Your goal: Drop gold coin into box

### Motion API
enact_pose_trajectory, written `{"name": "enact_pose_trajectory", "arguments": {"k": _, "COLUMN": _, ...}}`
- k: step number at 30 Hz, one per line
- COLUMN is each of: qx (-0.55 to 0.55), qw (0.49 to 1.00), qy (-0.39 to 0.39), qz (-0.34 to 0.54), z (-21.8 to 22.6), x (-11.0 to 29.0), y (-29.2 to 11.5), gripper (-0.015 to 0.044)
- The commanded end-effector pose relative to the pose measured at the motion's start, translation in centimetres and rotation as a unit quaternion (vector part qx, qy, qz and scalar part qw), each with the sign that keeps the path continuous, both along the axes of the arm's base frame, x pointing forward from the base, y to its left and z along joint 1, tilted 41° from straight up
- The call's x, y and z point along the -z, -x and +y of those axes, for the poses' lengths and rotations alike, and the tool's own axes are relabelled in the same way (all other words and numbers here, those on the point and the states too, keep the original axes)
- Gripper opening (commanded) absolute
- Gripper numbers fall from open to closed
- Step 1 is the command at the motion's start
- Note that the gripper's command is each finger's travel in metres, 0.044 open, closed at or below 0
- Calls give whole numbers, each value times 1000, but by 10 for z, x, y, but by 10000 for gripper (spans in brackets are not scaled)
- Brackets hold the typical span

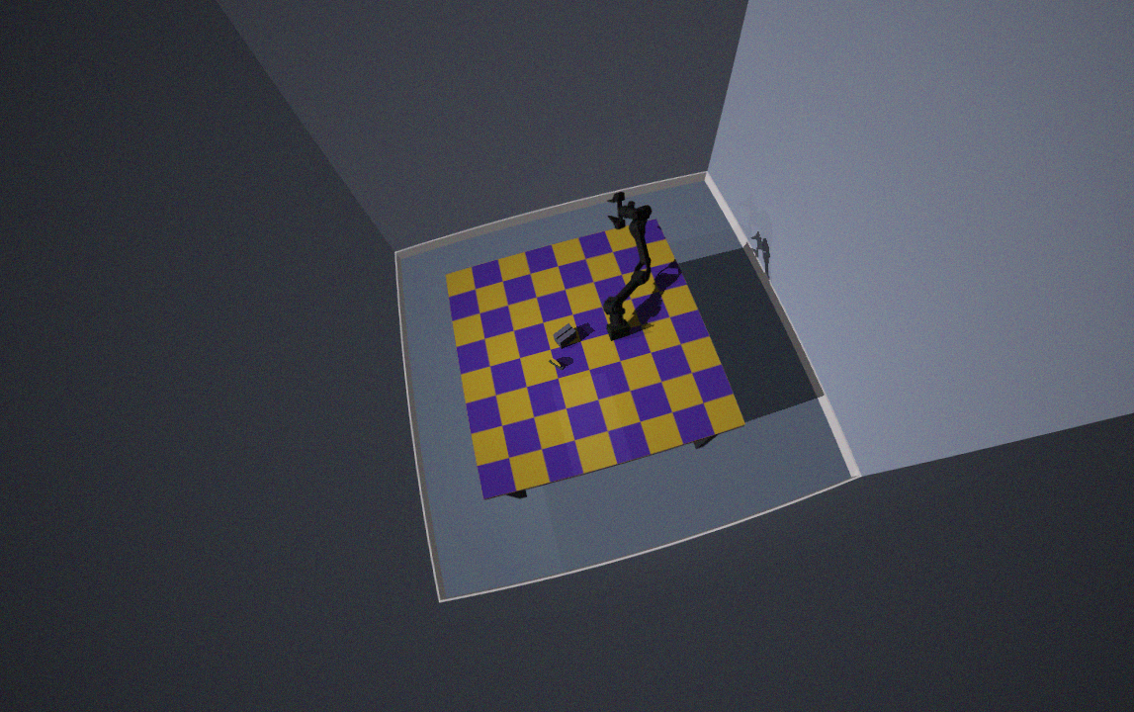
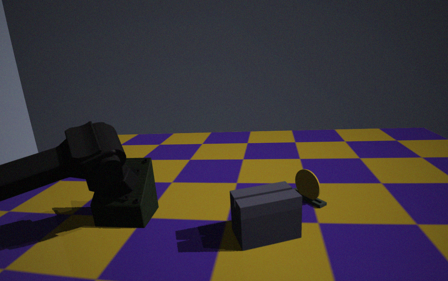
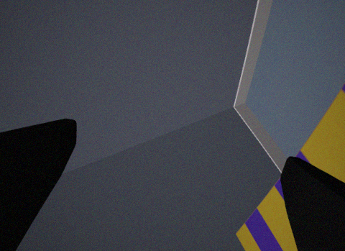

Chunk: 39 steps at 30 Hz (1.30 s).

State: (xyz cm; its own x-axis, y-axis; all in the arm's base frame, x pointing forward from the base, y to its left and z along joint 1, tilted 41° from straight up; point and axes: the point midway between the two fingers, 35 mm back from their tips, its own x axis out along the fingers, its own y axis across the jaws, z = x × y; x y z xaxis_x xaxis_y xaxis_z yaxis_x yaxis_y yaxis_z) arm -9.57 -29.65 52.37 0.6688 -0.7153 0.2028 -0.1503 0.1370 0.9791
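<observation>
The gold coin (image 2: 307,184) stands on its edge in the dark-green holder (image 2: 320,203). Coin and holder are one tiny dark shape in the top view. The closed grey box (image 2: 270,216) (image 1: 564,336) stands beside them, nearer to the exterior view, with its narrow slot (image 2: 264,193) running along the lid. My gripper (image 1: 612,210) (image 3: 181,150) is open and empty, raised far from the coin and the box, over the table's far edge in the top view. The wrist view shows neither coin, holder nor box.
The arm's base (image 1: 618,330) (image 2: 124,214) stands on the purple and yellow checkered table (image 1: 583,418) (image 2: 270,150), near the box. The arm reaches up and away from the box. Mostly dark grey walls and a blue-grey floor (image 1: 642,495) surround the table.
</observation>
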Motion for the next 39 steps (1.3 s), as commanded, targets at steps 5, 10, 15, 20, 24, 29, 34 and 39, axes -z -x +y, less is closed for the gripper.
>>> {"name": "enact_pose_trajectory", "arguments": {"k": 5, "qx": 5, "qw": 998, "qy": 62, "qz": 10, "z": 23, "x": -32, "y": -20, "gripper": 269}}
{"name": "enact_pose_trajectory", "arguments": {"k": 10, "qx": -13, "qw": 992, "qy": 122, "qz": 40, "z": 76, "x": -67, "y": -71, "gripper": 161}}
{"name": "enact_pose_trajectory", "arguments": {"k": 15, "qx": -26, "qw": 980, "qy": 186, "qz": 62, "z": 138, "x": -92, "y": -125, "gripper": 161}}
{"name": "enact_pose_trajectory", "arguments": {"k": 20, "qx": -63, "qw": 964, "qy": 236, "qz": 104, "z": 196, "x": -98, "y": -186, "gripper": 161}}
{"name": "enact_pose_trajectory", "arguments": {"k": 24, "qx": -88, "qw": 942, "qy": 285, "qz": 151, "z": 246, "x": -89, "y": -240, "gripper": 161}}
{"name": "enact_pose_trajectory", "arguments": {"k": 29, "qx": -124, "qw": 914, "qy": 327, "qz": 207, "z": 297, "x": -66, "y": -299, "gripper": 161}}
{"name": "enact_pose_trajectory", "arguments": {"k": 34, "qx": -172, "qw": 878, "qy": 361, "qz": 263, "z": 348, "x": -29, "y": -357, "gripper": 161}}
{"name": "enact_pose_trajectory", "arguments": {"k": 39, "qx": -220, "qw": 840, "qy": 375, "qz": 325, "z": 393, "x": 20, "y": -406, "gripper": 161}}
